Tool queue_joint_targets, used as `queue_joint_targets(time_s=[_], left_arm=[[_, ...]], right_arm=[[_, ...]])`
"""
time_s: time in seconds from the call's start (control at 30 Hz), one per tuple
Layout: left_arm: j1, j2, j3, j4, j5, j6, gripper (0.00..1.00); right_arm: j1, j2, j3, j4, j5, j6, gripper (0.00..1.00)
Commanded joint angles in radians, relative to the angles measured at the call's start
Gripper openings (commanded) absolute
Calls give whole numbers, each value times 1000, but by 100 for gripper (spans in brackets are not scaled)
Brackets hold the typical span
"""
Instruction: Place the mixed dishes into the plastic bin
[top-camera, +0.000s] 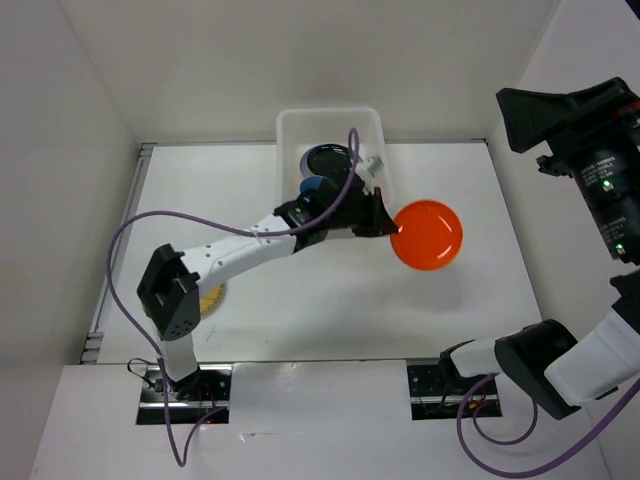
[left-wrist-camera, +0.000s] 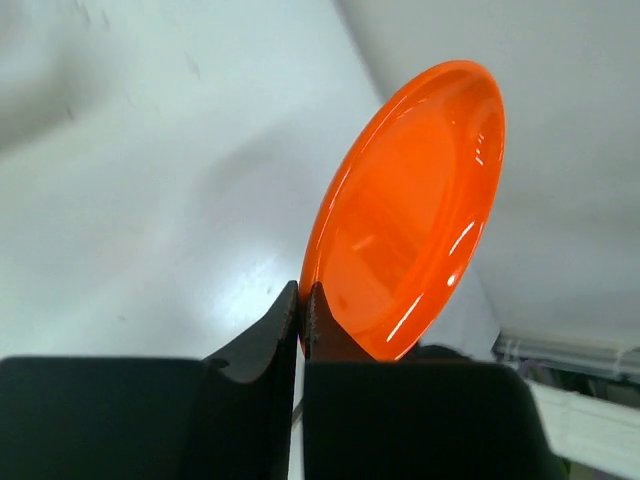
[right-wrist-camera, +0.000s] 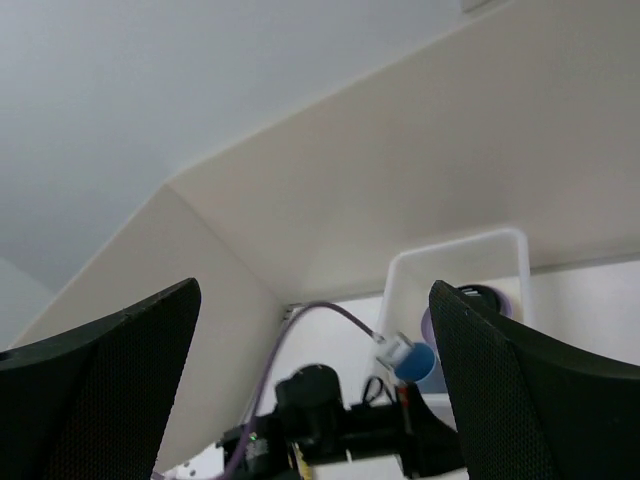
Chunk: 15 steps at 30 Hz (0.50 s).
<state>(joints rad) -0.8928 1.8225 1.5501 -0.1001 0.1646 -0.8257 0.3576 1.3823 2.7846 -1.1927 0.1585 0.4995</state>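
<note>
- The left gripper (left-wrist-camera: 305, 296) is clamped on the left rim of the orange plate (top-camera: 428, 234), which it holds tilted just right of the plastic bin (top-camera: 330, 114).
- Next, I'd say it needs to swing the plate left over the bin, then let go.
- The right gripper (right-wrist-camera: 314, 290) hangs spread wide and holds nothing.

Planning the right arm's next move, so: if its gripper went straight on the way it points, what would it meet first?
Probably the pale enclosure wall; the open right gripper aims above the plastic bin and left arm, though depth is unclear.
</note>
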Motion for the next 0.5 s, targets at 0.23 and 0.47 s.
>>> queue_joint_targets(time_s=[0.23, 0.47], left_arm=[[345, 19, 295, -162, 12, 92, 0], [500, 242, 522, -171, 53, 42, 0]], right_arm=[[4, 46, -19, -64, -48, -9, 100], [4, 11, -156, -35, -80, -9, 100]])
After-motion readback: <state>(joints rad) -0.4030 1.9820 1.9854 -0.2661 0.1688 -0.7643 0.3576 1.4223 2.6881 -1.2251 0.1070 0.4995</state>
